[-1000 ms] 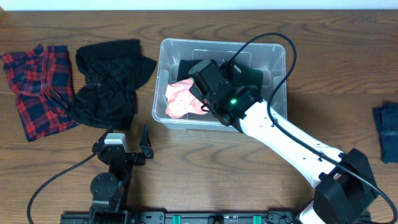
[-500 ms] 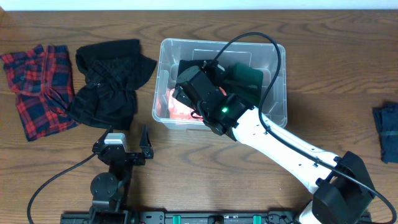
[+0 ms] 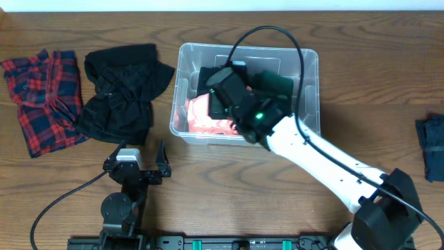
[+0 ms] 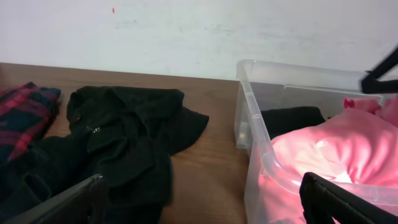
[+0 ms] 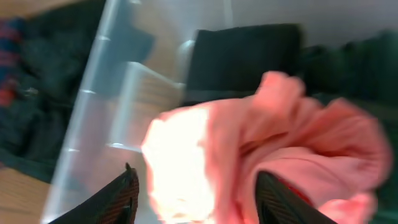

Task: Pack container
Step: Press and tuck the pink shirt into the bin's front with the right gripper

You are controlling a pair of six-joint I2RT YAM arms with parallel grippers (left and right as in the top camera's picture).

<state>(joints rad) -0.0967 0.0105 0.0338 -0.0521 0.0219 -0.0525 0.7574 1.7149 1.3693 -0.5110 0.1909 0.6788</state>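
Observation:
The container [image 3: 179, 83] is a clear plastic bin at the middle back of the table. Inside it lie a pink garment [image 3: 201, 114], a black one [image 3: 205, 75] and a dark green one [image 3: 277, 85]. My right gripper [image 3: 220, 97] hangs over the bin's left half. In the right wrist view its fingers [image 5: 121, 196] stand apart just above the pink garment [image 5: 280, 143], gripping nothing. My left gripper [image 3: 142, 147] rests wide open near the table's front, and its view looks at the container's corner [image 4: 261, 143] and the pink garment [image 4: 329, 149].
A black garment [image 3: 121, 90] lies crumpled left of the bin, with a red and navy plaid cloth [image 3: 41, 97] further left. A dark blue cloth [image 3: 431, 146] shows at the right edge. The right arm's cable loops over the bin.
My right gripper went from shut to open over the bin, dipping left and then shifting back a little. The pink garment now lies loose in the container. The left arm has not moved.

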